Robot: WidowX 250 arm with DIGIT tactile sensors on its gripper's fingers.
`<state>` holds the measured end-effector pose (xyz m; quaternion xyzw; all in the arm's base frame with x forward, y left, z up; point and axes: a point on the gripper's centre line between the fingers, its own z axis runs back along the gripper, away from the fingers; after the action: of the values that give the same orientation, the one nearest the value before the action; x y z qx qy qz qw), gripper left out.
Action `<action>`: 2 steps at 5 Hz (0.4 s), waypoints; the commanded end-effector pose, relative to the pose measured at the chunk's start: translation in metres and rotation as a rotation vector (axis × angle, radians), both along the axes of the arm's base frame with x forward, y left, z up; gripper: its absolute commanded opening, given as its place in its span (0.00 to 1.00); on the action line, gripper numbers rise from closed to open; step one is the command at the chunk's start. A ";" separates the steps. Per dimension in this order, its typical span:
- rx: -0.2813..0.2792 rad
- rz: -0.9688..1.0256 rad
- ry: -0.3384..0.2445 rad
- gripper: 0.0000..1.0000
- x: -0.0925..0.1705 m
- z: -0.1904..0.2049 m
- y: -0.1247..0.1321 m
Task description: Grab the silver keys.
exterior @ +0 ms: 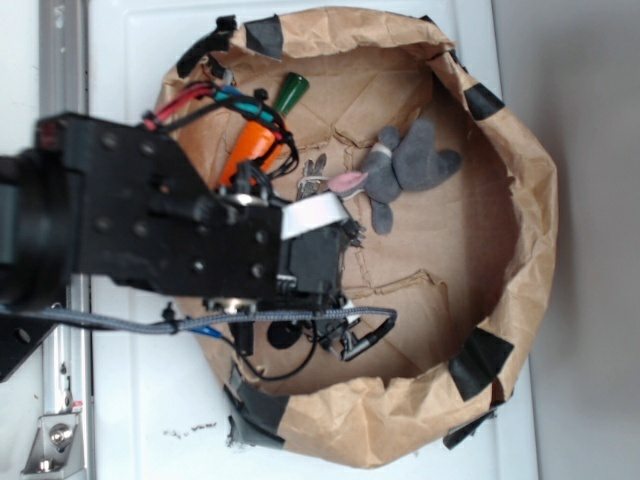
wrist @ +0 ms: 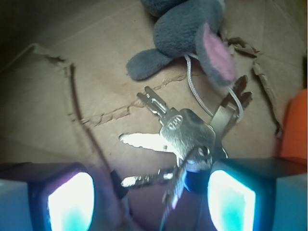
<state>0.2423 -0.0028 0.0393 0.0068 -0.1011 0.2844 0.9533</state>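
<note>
My claw [wrist: 151, 199] is spread wide, with nothing pinched. In the wrist view its two pads [wrist: 72, 202] glow at the bottom corners, one either side of the silver keys [wrist: 185, 132]. The right-hand pad sits just beside the ring end of the bunch, maybe brushing it; I cannot tell for sure.

The keys lie flat on the brown paper floor [wrist: 57, 110], fanned out from their wire rings, a little toward the far rim from the middle of the paper-lined bin [exterior: 520, 180]. I judge them light but hard and slick: thin blades that could slide off the pads, and a loose bunch that will swing once lifted. The thickest stack is where the key heads overlap at the rings, so I would close there rather than on one blade lying flush with the paper.

Just beyond the keys is the grey plush bunny [wrist: 185, 29], its pink-lined ear [wrist: 216, 53] and a thin cord [wrist: 195, 86] overlapping the far side of the bunch. The cord could snag or come up with the keys. At the right edge of the wrist view I see orange, the toy carrot [exterior: 255, 145], near but apart.

The paper is creased and torn, soft underfoot, so pressing down should be forgiving. The bin walls stand well away from the keys, leaving room, and it sits on a white surface [exterior: 130, 420].
</note>
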 end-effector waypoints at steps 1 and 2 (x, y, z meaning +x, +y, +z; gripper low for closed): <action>-0.013 0.002 -0.025 0.00 0.013 -0.001 -0.001; -0.011 -0.002 -0.037 0.00 0.018 -0.002 0.000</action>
<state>0.2512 -0.0050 0.0292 0.0036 -0.0982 0.2850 0.9535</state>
